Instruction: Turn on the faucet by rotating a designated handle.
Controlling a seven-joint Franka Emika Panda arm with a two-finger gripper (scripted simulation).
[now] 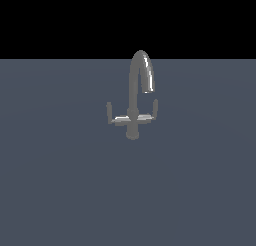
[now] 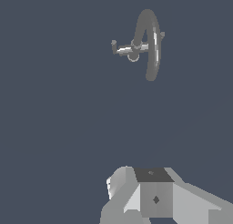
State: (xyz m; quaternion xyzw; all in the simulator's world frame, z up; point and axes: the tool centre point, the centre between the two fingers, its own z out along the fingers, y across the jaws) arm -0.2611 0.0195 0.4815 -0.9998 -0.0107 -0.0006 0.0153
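Gripper (image 2: 154, 198): nearest the wrist camera, a blocky, faceted body in pale and mid grey with a dark upper panel and a small diamond mark on its front face; the fingertips fall outside the frame, so whether the fingers are open or closed cannot be told. It is absent from the exterior view.

Faucet (image 1: 135, 97): stands alone on the floor, near the middle of the exterior view and well apart from the gripper in the wrist view (image 2: 144, 44).

Faucet long axis: vertical; a straight stem rises from a short round base, then bends over in a tall gooseneck arch.

Spout outlet: the arch curls toward the exterior view's right and ends pointing downward, above the right-hand lever.

Handle (image 1: 114, 117): thin L-shaped lever branching from the stem toward the exterior view's left, on the side away from the outlet. Its arm lies roughly horizontal; its tip turns straight up. Seen in the wrist view at (image 2: 119, 48).

Second lever (image 1: 148, 112): a matching L-shape on the exterior view's right, under the outlet, tip likewise upturned. The two arms form one near-straight crossbar through the stem.

Material and texture: smooth grey metal with bright highlights along the arch and on the lever arms; round tubular sections throughout.

Floor (image 1: 200, 190): flat, uniform slate blue, without texture; black backdrop above it in the exterior view.

Writing: no readable label or brand on any surface.
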